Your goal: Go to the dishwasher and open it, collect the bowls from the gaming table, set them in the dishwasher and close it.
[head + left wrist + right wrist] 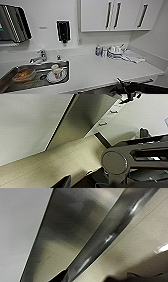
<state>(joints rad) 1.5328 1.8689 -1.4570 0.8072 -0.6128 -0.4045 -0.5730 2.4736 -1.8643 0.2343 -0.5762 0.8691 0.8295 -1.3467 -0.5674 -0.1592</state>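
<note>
One brushed-steel dishwasher (75,225) front with shiny bar handle (112,233); gripper states cannot be told.

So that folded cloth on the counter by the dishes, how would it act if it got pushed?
The cloth looks soft and flat, so it would probably bunch or slide rather than move as one piece. It seems light. The counter looks smooth, so it may slip easily.

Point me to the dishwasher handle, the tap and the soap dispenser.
dishwasher handle (110,235), right wrist view, middle of the shiny bar.
tap (40,57), head view, its spout above the sink.
soap dispenser (63,31), head view, dark body on the wall.
</note>
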